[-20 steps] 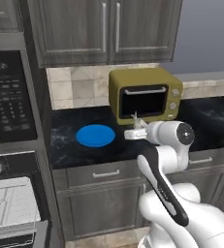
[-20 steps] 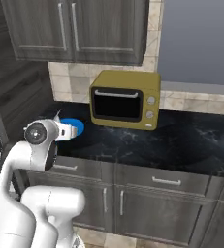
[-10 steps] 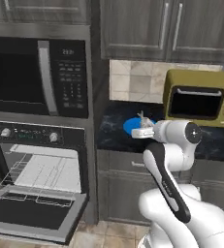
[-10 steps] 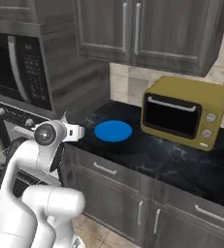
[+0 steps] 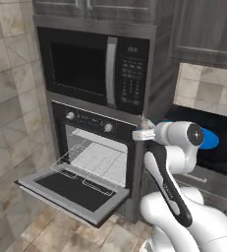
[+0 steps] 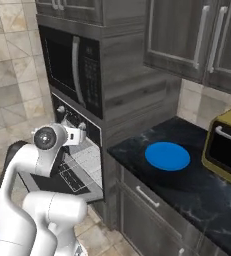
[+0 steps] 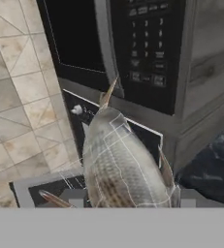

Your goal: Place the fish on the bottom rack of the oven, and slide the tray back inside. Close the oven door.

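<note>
A pale grey-beige fish [image 7: 120, 164] sits between my fingers, tail pointing away from the hand, with my gripper [image 7: 128, 199] shut on it. The gripper [image 5: 141, 133] hangs in front of the black oven [image 5: 91, 121], at the right end of its knob panel and above the open door. The oven door [image 5: 75, 191] lies folded down flat. The bottom rack [image 5: 93, 165], a silvery wire grid, is pulled partway out over the door. From the right side, the gripper [image 6: 79, 135] is level with the oven's control panel [image 6: 67, 113].
A black microwave [image 5: 98, 69] with a keypad is built in above the oven. A round blue plate [image 6: 167, 155] lies on the dark counter [image 6: 187, 182] to the right, beside an olive-yellow toaster oven [image 6: 227, 145]. Tiled wall and floor lie left of the oven.
The base has driven left, so both base views shifted: the oven and microwave now fill the middle, the plate and toaster oven slid right. The fish stays in the gripper.
</note>
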